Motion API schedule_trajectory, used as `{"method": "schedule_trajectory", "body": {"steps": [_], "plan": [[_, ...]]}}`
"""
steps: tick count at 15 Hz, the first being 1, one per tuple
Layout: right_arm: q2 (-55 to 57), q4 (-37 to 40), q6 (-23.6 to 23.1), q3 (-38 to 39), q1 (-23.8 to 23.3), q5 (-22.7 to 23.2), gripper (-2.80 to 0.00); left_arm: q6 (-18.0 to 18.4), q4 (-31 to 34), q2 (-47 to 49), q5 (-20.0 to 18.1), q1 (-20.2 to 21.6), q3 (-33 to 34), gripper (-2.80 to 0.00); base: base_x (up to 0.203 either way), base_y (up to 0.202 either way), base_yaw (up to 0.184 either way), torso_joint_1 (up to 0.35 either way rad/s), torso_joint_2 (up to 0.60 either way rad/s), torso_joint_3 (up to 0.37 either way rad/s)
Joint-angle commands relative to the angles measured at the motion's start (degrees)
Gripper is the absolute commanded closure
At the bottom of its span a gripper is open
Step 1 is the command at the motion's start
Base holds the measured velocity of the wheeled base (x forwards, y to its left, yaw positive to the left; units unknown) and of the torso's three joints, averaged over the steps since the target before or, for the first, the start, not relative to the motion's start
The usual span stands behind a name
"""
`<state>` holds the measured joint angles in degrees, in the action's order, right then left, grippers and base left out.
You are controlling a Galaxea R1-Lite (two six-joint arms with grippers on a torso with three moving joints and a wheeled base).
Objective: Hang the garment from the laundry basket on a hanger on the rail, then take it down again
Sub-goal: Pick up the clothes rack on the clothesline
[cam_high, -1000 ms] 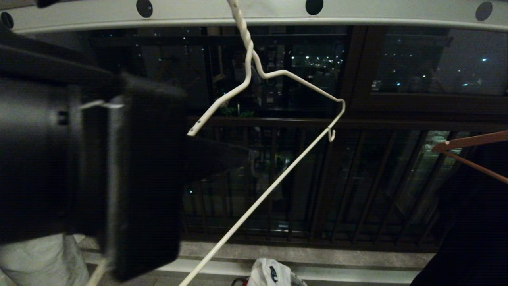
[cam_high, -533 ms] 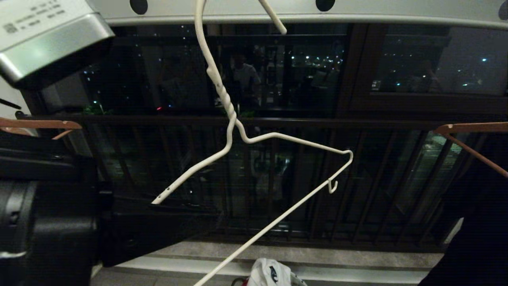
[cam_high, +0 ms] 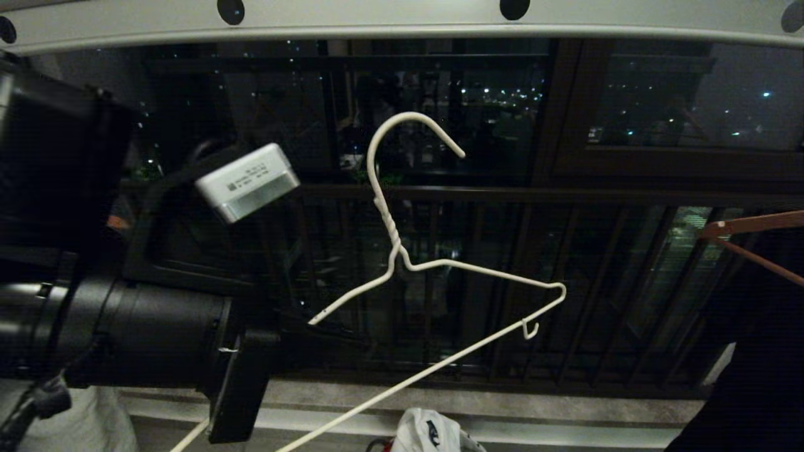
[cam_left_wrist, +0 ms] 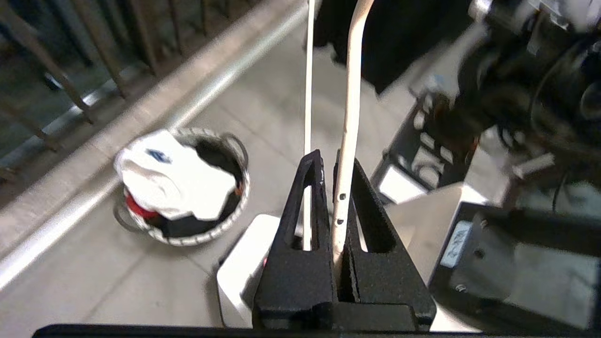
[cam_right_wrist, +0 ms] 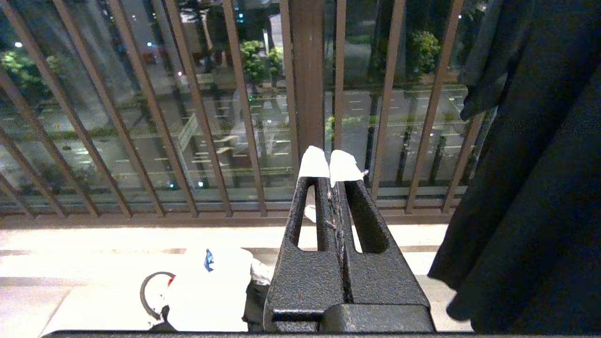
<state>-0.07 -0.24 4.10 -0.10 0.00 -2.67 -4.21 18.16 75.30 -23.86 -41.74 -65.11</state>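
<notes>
The white wire hanger (cam_high: 393, 237) hangs free in the air below the light-grey rail (cam_high: 377, 22), its hook off the bar. My left gripper (cam_high: 295, 326) is shut on the hanger's left shoulder end. The left wrist view shows the wire (cam_left_wrist: 350, 108) pinched between the left gripper's (cam_left_wrist: 334, 159) black fingers. The white garment (cam_left_wrist: 178, 183) lies bunched in the laundry basket (cam_left_wrist: 197, 239) on the floor. Its top also shows low in the head view (cam_high: 427, 433). My right gripper (cam_right_wrist: 328, 164) is shut and empty, pointing at the balcony bars above the garment (cam_right_wrist: 211, 286).
A brown wooden hanger (cam_high: 754, 226) with a dark garment (cam_high: 754, 351) hangs at the right. The dark balcony railing (cam_high: 502, 194) and window stand behind the hanger. A red cloth (cam_left_wrist: 136, 209) peeks out under the T-shirt. My own base (cam_left_wrist: 244, 263) is close beside the basket.
The hanger's hook has come off the rail and the whole hanger has dropped lower. My left arm swung down with it, still gripping the shoulder end. The right arm stayed still.
</notes>
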Motion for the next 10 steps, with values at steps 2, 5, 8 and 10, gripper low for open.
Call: {"method": "schedule_trajectory", "body": {"steps": [2,5,8,10], "plan": [[0.1,0.0,0.0,0.0,0.0,0.0,0.0,1.6,0.0,4.0,-0.5,0.8,2.2,0.0,0.0,0.0,0.0,0.0,0.0,0.0],[0.1,0.0,0.0,0.0,0.0,0.0,0.0,2.9,-3.3,3.8,-2.6,2.8,4.6,0.0,0.0,0.0,0.0,0.0,0.0,0.0],[0.1,0.0,0.0,0.0,0.0,-0.1,0.0,4.0,-6.6,4.1,-5.1,6.3,5.8,0.0,0.0,0.0,0.0,0.0,0.0,0.0],[0.1,0.0,0.0,0.0,0.0,0.0,0.0,4.3,-6.7,4.5,-5.1,6.3,6.1,0.0,0.0,0.0,0.0,0.0,0.0,0.0]]}}
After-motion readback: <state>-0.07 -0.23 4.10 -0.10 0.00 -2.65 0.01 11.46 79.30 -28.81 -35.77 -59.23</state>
